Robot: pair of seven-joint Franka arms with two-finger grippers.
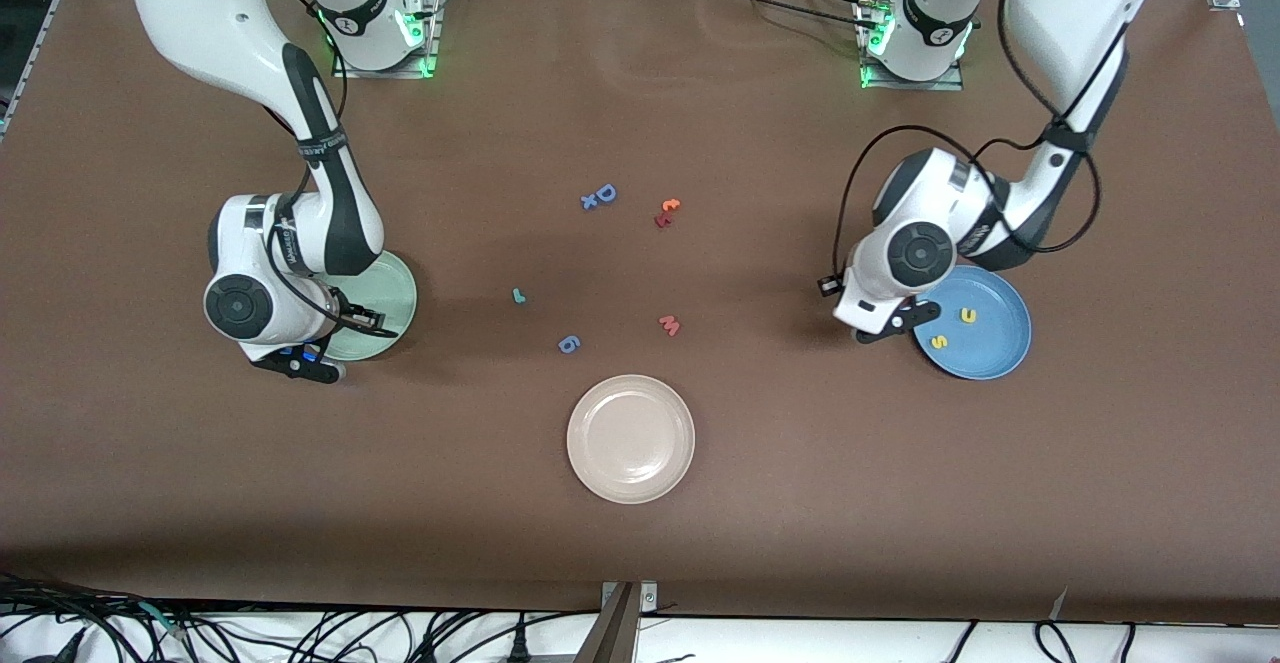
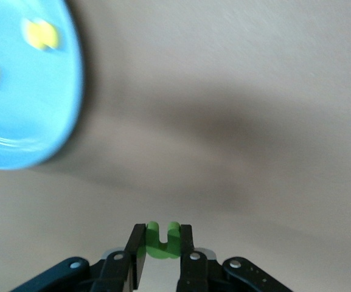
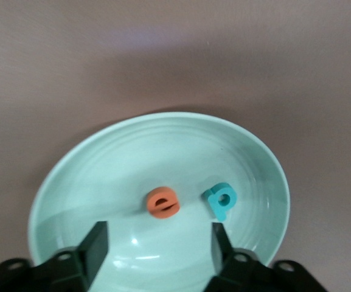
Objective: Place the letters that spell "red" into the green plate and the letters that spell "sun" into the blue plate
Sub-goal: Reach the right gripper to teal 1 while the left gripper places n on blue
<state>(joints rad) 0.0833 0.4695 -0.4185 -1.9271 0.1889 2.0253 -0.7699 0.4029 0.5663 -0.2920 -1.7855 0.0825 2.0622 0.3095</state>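
My left gripper (image 1: pixel 905 321) is shut on the olive-green "n" (image 2: pixel 163 240), over the bare table just off the rim of the blue plate (image 1: pixel 1000 343). A yellow "s" (image 1: pixel 938 341) and a yellow "u" (image 1: pixel 967 315) lie in that plate. My right gripper (image 3: pixel 160 243) hangs open and empty over the green plate (image 3: pixel 102 164), where the orange "e" (image 3: pixel 163 202) and teal "d" (image 3: pixel 220 201) lie side by side. The teal "r" (image 1: pixel 518 295) lies on the table near the middle.
A beige-white plate (image 1: pixel 630 438) sits nearest the front camera. Loose letters on the mat: blue "D" (image 1: pixel 605 193), blue "g" (image 1: pixel 568 344), red "w" (image 1: pixel 669 324), and an orange-red pair (image 1: pixel 666 213).
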